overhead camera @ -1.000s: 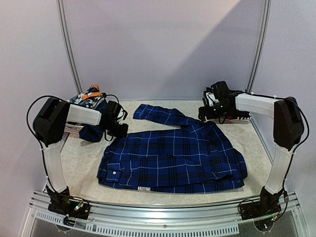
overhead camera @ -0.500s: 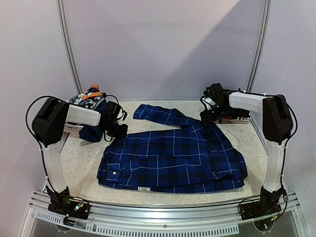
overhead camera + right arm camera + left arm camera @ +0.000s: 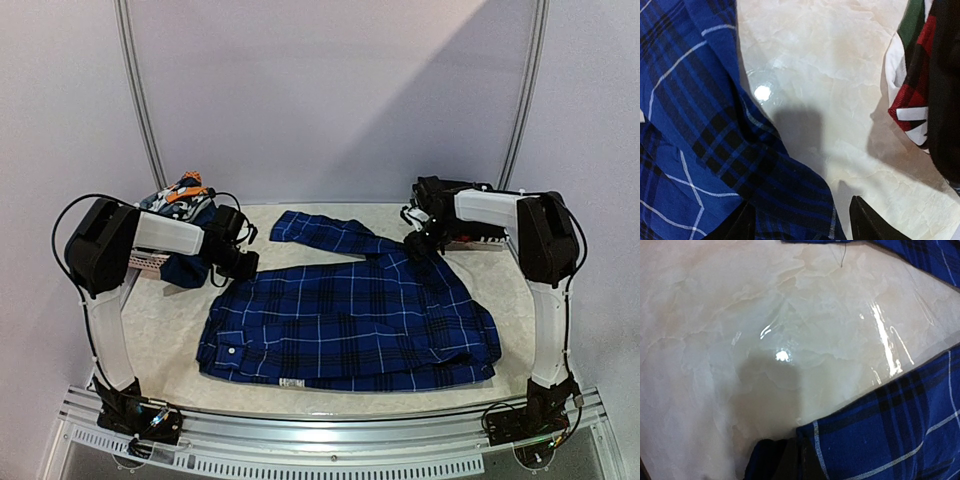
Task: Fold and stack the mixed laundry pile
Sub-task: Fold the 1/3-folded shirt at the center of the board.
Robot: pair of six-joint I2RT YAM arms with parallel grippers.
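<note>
The blue plaid shirt point(image 3: 350, 318) lies spread flat in the middle of the table, with one sleeve point(image 3: 318, 232) reaching toward the back. My left gripper point(image 3: 246, 263) is shut on the shirt's back left corner; in the left wrist view its gripper point(image 3: 800, 456) pinches the plaid edge point(image 3: 880, 440). My right gripper point(image 3: 419, 246) is down at the shirt's back right edge. In the right wrist view this gripper point(image 3: 801, 212) stands open, with a fold of plaid fabric point(image 3: 765, 175) between the fingers. More of the laundry pile point(image 3: 182, 196) is heaped at the back left.
A pale lattice basket point(image 3: 146, 262) sits under the back left heap, behind my left arm. A red, green and white garment point(image 3: 912, 95) with black cloth beside it lies at the back right point(image 3: 480, 238), close to my right gripper. Bare marble table point(image 3: 840, 75) separates it from the shirt.
My right gripper has come almost straight down onto the shirt's back right edge, and its jaws have narrowed. The left arm has stayed still.
</note>
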